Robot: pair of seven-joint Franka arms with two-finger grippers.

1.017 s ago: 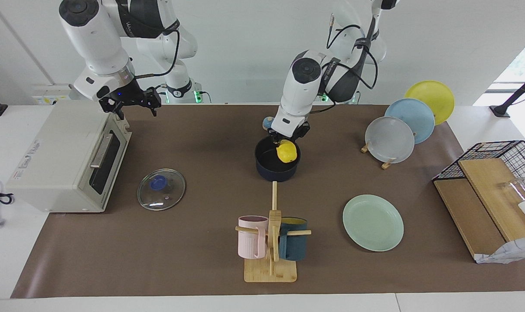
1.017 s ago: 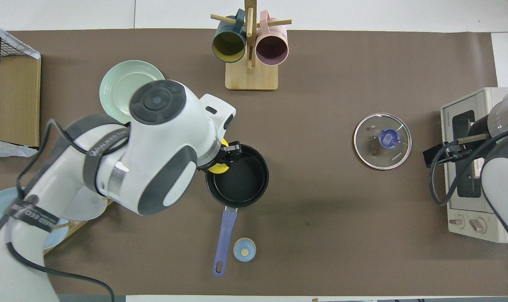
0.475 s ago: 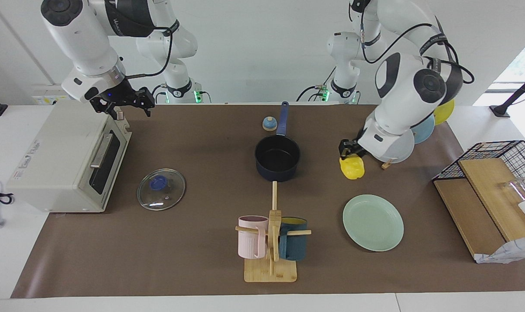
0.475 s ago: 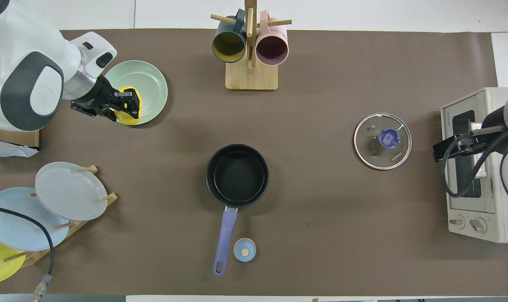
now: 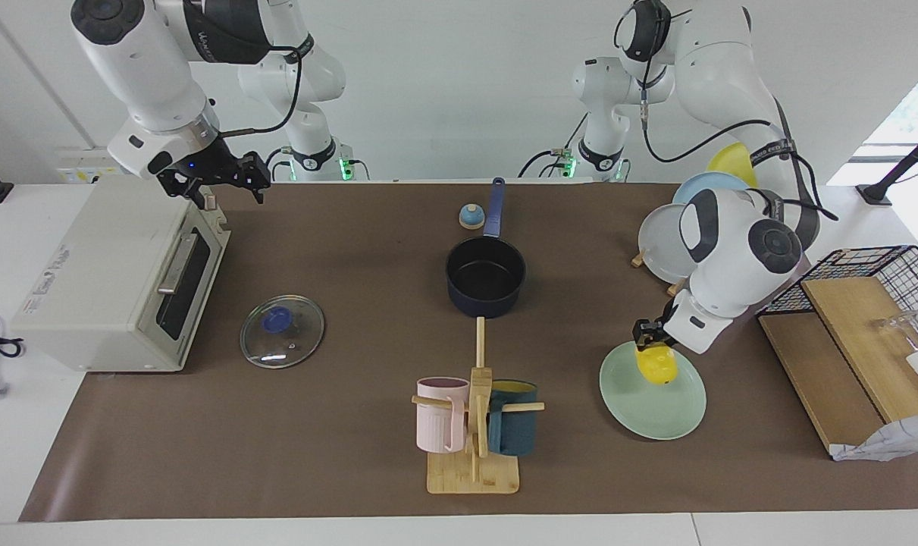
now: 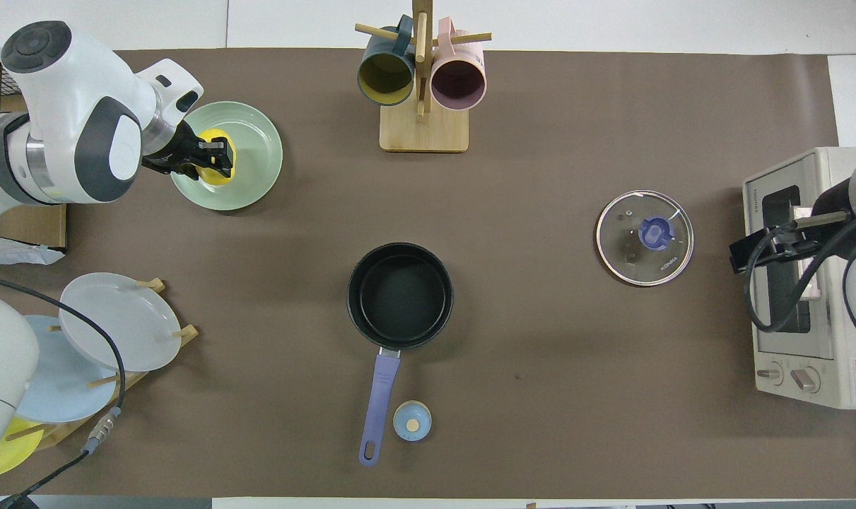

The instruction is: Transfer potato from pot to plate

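Note:
My left gripper (image 5: 652, 352) is shut on the yellow potato (image 5: 656, 367) and holds it low over the mint-green plate (image 5: 648, 413), at about the middle of the plate. I cannot tell whether the potato touches the plate. In the overhead view the potato (image 6: 218, 158) sits in the left gripper (image 6: 213, 153) over the plate (image 6: 252, 145). The navy pot (image 5: 485, 277) stands at mid-table with nothing in it, its blue handle (image 6: 377, 406) toward the robots. My right gripper (image 5: 216, 184) waits over the toaster oven's top edge.
A toaster oven (image 5: 110, 277) stands at the right arm's end, a glass lid (image 5: 282, 331) beside it. A mug rack (image 5: 474, 425) stands farther from the robots than the pot. A plate rack (image 5: 659, 250) and a wire basket (image 5: 868, 288) are at the left arm's end. A small blue knob (image 5: 471, 217) lies by the handle.
My left gripper lifted the potato out of the pot, carried it toward the left arm's end of the table and lowered it over the mint-green plate. The right gripper shifted slightly over the toaster oven.

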